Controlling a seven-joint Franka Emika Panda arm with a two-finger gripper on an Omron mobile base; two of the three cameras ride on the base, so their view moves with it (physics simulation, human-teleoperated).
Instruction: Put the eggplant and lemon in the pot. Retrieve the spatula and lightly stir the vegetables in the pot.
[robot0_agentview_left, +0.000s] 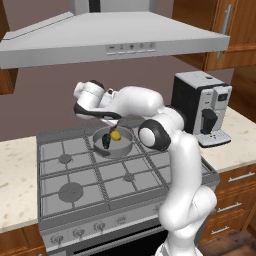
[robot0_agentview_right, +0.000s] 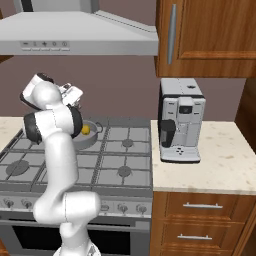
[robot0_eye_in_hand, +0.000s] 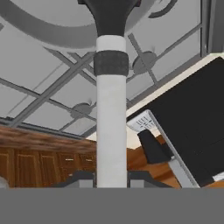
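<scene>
The pot (robot0_agentview_left: 114, 143) stands on the stove (robot0_agentview_left: 70, 170), on a burner toward the back edge near its middle as the left base view gives it; in the right base view it sits on the back row left of the middle (robot0_agentview_right: 86, 137). Inside it lie the lemon (robot0_agentview_left: 115, 135), bright yellow, and the eggplant (robot0_agentview_left: 106, 142), dark with a green end, touching or just beside each other, the lemon toward the back of the pot and the eggplant toward the front left. From the right base view the lemon (robot0_agentview_right: 85, 130) shows over the pot's rim, and the eggplant is hidden by the arm. The hand (robot0_agentview_left: 119, 121) hangs tilted just above the pot's back rim, and its jaws are narrow, clamped on the spatula (robot0_eye_in_hand: 111, 100). In the hand view the spatula's pale handle runs straight up from between the fingers, passes a dark band, and widens into the black blade at the top, which stands over the grey rim of the pot (robot0_eye_in_hand: 52, 30). Whether the blade touches the vegetables I cannot tell. A coffee machine (robot0_agentview_right: 181, 120) stands on the desk (robot0_agentview_right: 220, 165) just beside the stove's right edge, well apart from the pot. A range hood (robot0_agentview_left: 115, 37) hangs above the stove.
</scene>
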